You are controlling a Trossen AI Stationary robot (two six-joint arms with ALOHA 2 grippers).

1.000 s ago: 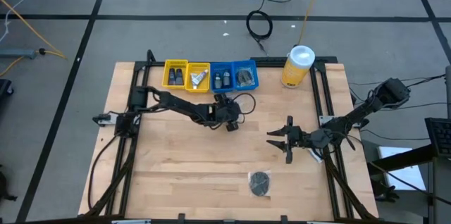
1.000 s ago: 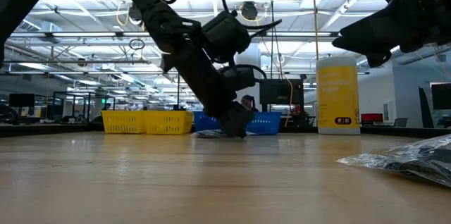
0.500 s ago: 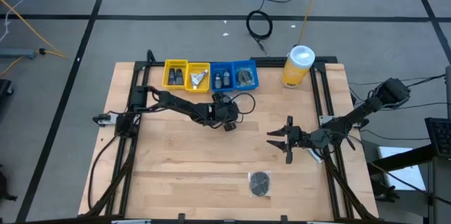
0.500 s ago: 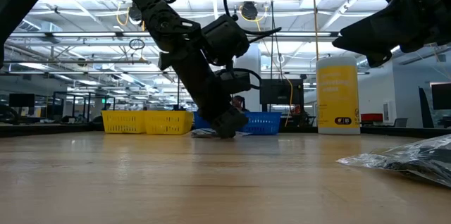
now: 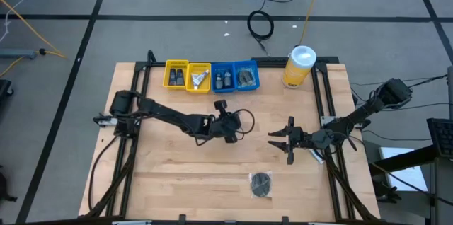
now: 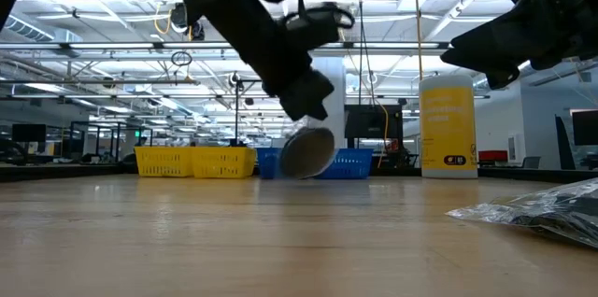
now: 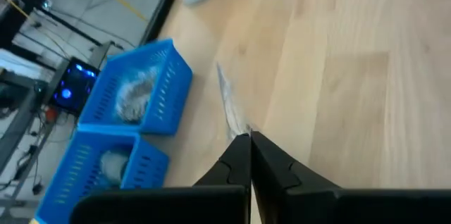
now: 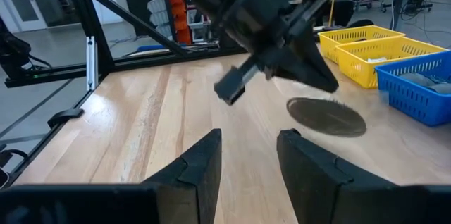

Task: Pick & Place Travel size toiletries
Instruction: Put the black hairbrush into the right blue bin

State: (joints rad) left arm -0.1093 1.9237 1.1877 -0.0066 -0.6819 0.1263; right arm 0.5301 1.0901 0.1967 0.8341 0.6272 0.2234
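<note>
Four bins (two yellow, two blue) beside a yellow canister.

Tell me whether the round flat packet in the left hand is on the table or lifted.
Lifted. In the low view the round flat packet hangs from the shut left hand, clear of the table.

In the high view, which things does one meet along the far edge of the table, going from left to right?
First yellow bin → second yellow bin → first blue bin → second blue bin → large yellow canister with white lid.
</note>
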